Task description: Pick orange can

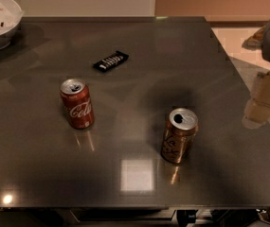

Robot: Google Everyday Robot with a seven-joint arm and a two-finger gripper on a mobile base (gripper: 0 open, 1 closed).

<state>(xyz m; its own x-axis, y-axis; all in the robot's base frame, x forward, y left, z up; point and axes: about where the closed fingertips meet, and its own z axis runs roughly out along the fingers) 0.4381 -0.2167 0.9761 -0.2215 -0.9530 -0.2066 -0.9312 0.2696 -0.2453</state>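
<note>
1. The tool (261, 103) is seen at the right edge of the view, over the worktop's (172, 56) right border. It is spread, and nothing is seen held in it.
2. The orange can (178, 136) is found to the left of the tool and somewhat nearer the front edge, well apart from it, with bare worktop between the two.
3. The can stands upright with its silver top uppermost, so its long axis is vertical. A sideways approach from the right, level with its body, is judged to be called for.
4. The red can (77, 104) stands farther left of the tool, beyond the orange can and well apart from it. It is not judged to be in the way.
</note>
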